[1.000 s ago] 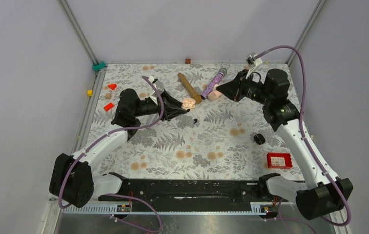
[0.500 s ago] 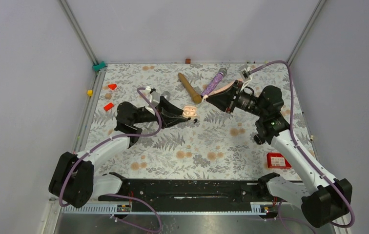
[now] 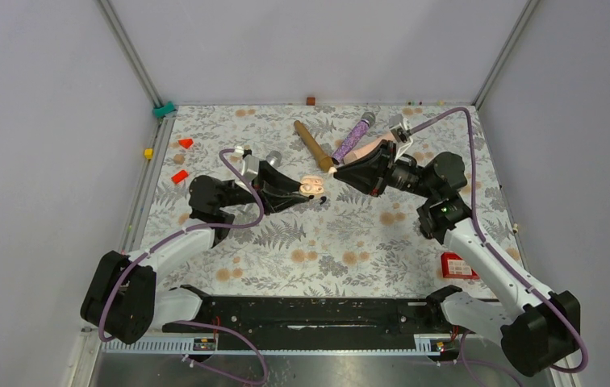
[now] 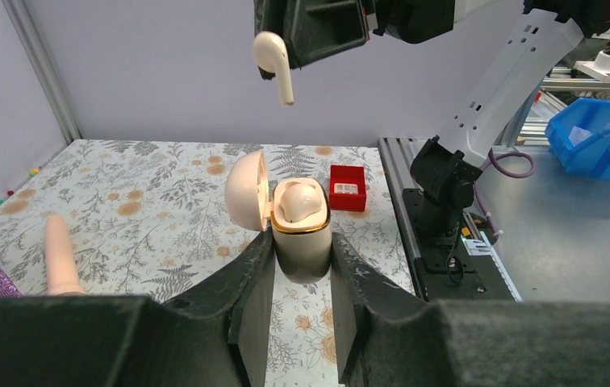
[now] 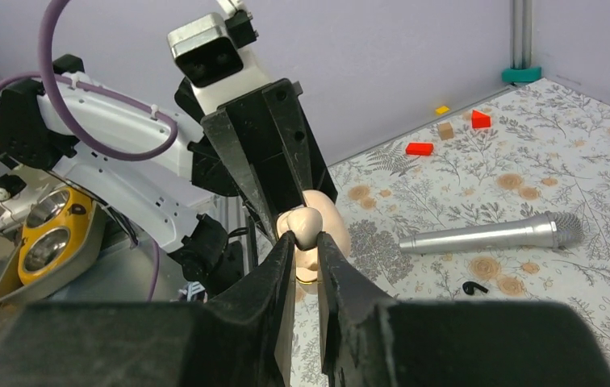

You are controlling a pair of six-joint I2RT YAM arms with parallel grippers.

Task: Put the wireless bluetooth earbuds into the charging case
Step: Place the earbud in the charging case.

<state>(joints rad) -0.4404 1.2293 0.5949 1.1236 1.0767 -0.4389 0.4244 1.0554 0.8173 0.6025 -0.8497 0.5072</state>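
red box [image 4: 348,188] label, print seemingly illegible

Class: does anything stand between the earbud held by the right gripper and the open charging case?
Nothing visible does. The earbud hangs in open air above the charging case, lid swung aside, in the left gripper.

Fern-print table [image 3: 342,235], brown stick [image 3: 312,145], purple microphone [image 3: 352,139], red box [image 3: 454,264], black earbud [image 5: 474,287]

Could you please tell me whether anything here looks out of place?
A tiny black earbud-shaped piece lies loose near the silver microphone. It matches neither the cream earbud in the right gripper nor the open cream case in the left gripper, so it looks stray.
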